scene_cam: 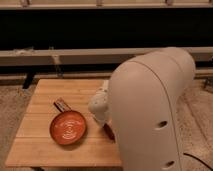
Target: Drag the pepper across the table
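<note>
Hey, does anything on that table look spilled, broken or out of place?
Nothing stands out: the pan sits flat on the table, the pepper lies beside it, the claw right by the pepper.

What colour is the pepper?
Pepper is dark red, camera view; gripper just above it, beside pan.

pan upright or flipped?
Upright: pan rests flat on the table, swirled inside facing up. Gripper hangs beside it, by the pepper.

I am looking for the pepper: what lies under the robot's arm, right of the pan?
A slim dark red piece, the pepper, shows on the table under the gripper, right of the pan. The arm covers its other end and the table's right side.
</note>
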Robot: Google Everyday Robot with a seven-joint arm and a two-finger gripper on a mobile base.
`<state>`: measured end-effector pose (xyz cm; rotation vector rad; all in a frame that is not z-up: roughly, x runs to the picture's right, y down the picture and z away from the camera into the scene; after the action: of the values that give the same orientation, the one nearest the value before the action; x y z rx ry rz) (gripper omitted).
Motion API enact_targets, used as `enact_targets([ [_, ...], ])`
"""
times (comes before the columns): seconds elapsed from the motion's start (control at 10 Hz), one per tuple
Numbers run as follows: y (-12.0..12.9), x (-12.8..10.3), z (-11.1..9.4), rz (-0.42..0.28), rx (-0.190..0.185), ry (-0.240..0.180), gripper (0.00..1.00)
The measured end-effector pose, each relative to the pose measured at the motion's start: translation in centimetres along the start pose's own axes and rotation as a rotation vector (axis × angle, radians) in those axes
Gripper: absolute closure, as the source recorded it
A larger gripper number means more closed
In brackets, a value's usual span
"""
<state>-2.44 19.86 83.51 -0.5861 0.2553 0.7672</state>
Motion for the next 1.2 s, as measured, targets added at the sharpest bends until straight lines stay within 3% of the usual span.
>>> enact_targets([
  [0.9,-0.8,-1.2,-0.7,-0.012,-0.019,-0.028,0.97],
  [1.2,-0.9,-2.6,-1.0,-0.023,-0.025,-0.042,0.97],
])
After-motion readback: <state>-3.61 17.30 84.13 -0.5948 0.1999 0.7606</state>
